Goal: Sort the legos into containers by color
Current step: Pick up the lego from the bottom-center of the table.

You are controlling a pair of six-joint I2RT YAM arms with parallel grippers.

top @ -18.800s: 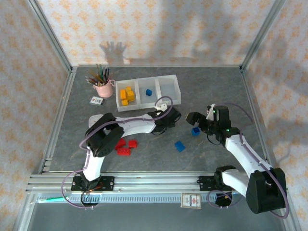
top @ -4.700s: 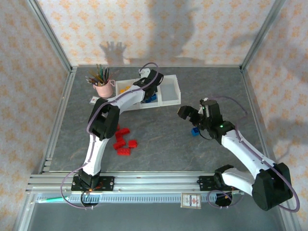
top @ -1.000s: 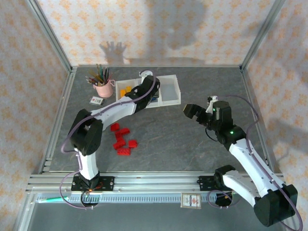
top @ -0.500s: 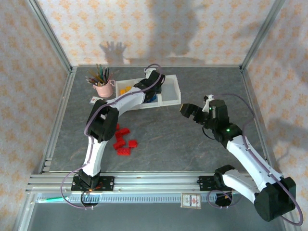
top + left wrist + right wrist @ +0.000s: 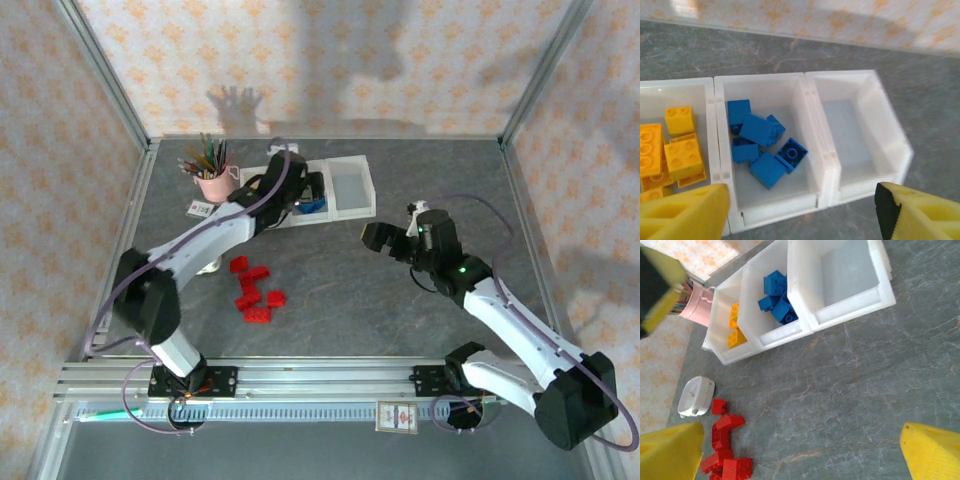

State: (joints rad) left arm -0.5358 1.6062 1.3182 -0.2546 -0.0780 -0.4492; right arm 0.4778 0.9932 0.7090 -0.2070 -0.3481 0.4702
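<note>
We see the tray (image 5: pixel 812 125), three joined translucent-white open bins, lying toward the far side of the table (image 5: pixel 340 290), just beside the pink cup of pencils (image 5: pixel 213 186). Its long axis runs left to right. Its middle bin holds six blue bricks (image 5: pixel 760 129) in a loose heap, studs turned various ways. Its left bin holds at least four yellow-orange bricks (image 5: pixel 684 157), studs up. We count about six red bricks (image 5: pixel 258 314) clustered on the table, well apart from the tray and nearer the left arm's base. The left gripper (image 5: pixel 800 212) hangs over the tray, fingers spread wide and grasping nothing. The right gripper (image 5: pixel 800 455) hovers above the table to the tray's right, likewise released.
</note>
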